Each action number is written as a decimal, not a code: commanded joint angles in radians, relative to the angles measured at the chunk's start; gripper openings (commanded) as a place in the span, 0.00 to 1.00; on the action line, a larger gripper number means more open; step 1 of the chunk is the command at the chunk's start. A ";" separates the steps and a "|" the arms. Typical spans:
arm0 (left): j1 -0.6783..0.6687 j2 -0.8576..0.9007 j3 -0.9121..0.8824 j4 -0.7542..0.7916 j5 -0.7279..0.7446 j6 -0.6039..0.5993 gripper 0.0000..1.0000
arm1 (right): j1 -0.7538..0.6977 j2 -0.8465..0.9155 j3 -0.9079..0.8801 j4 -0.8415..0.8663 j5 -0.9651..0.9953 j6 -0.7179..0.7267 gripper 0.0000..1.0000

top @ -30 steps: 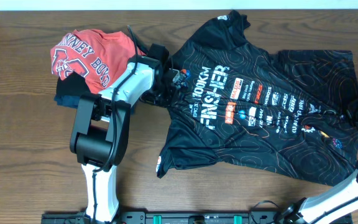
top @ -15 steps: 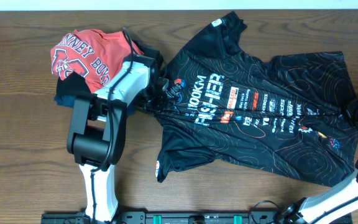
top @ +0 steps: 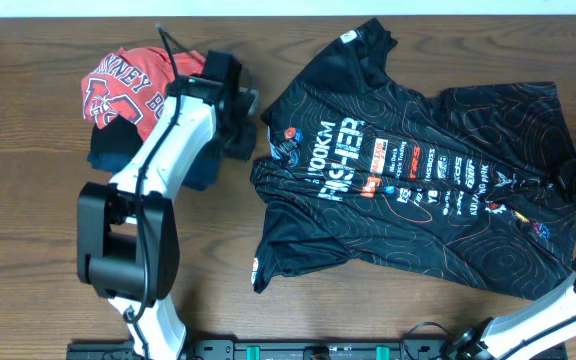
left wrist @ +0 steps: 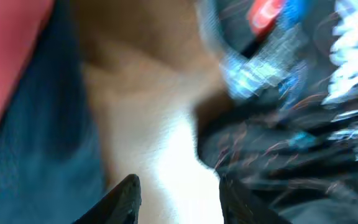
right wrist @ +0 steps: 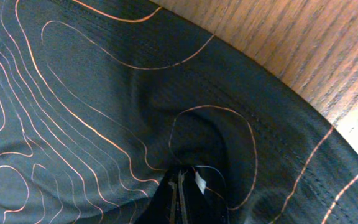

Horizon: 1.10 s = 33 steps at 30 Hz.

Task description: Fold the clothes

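The clothes, a black jersey [top: 418, 190] with wavy orange contour lines and white lettering, lie spread flat across the middle and right of the table. My left gripper [top: 244, 146] hovers just off the jersey's left edge, beside the pile of other garments. In the blurred left wrist view, the left gripper [left wrist: 179, 199] stands open over bare table, with the jersey [left wrist: 291, 143] to its right. My right gripper [top: 574, 180] sits at the jersey's far right edge. In its wrist view, the right gripper [right wrist: 179, 190] is shut, with the jersey fabric [right wrist: 73, 93] bunched around the jaws.
A red T-shirt [top: 118, 90] with white lettering lies on a folded navy garment [top: 108, 155] at the back left. Both the navy garment [left wrist: 36, 143] and the red T-shirt [left wrist: 11, 56] show left of my left fingers. The wooden table [top: 28, 250] runs out to the left and front.
My left gripper pulled the jersey's left edge leftwards, then opened, let it go and rose toward the red pile. The right gripper stayed where it was, still shut.
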 commanded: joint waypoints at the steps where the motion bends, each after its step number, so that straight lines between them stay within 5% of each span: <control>1: -0.045 0.028 0.003 0.076 0.069 0.043 0.45 | 0.002 0.051 -0.022 -0.011 0.030 0.008 0.03; 4: -0.066 0.073 0.003 0.133 0.013 0.054 0.53 | 0.002 0.051 -0.022 -0.020 0.030 0.008 0.03; 25: -0.074 0.212 0.003 0.293 -0.003 -0.014 0.49 | 0.004 0.051 -0.022 -0.023 0.004 0.008 0.01; 28: -0.080 0.216 0.003 0.307 -0.004 -0.014 0.39 | 0.005 0.051 -0.022 -0.023 0.005 0.008 0.01; 33: -0.079 0.216 0.004 0.304 -0.012 -0.013 0.10 | 0.005 0.051 -0.022 -0.023 0.004 0.008 0.01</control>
